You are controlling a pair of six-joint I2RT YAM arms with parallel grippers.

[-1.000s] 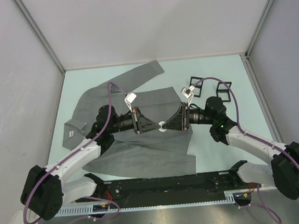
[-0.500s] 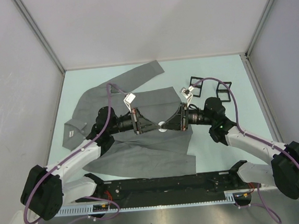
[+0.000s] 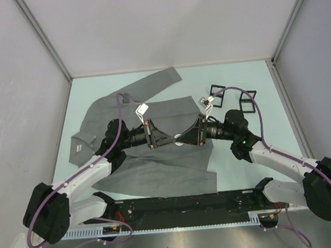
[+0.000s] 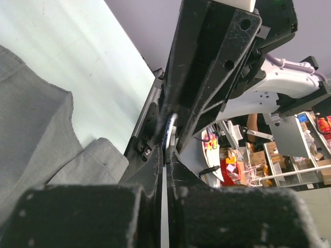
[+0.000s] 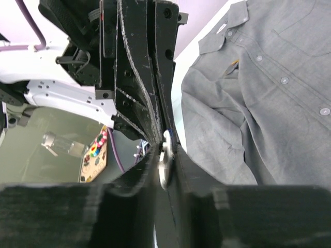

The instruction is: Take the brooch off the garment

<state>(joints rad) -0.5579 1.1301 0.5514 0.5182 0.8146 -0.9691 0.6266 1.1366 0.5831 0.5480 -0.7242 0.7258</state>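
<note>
Found the left end effector (image 3: 170,140) pinched fully shut, tip to tip with the right end effector (image 3: 186,138). Could not make out any cloth in that pinch. Found the right one closed on the brooch (image 5: 165,155), a pale round disc over the middle of the garment (image 3: 157,166), spread flat on the worktop (image 3: 258,121). Judged the unfastening as done; called next for a steady pull apart without dragging cloth.

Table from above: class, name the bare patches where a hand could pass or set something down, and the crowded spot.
Bare table shows along the back wall beyond the jacket and two black frames, and right of the right arm. Crowded: the middle, where the left end effector and right end effector meet at the brooch over the jacket.
</note>
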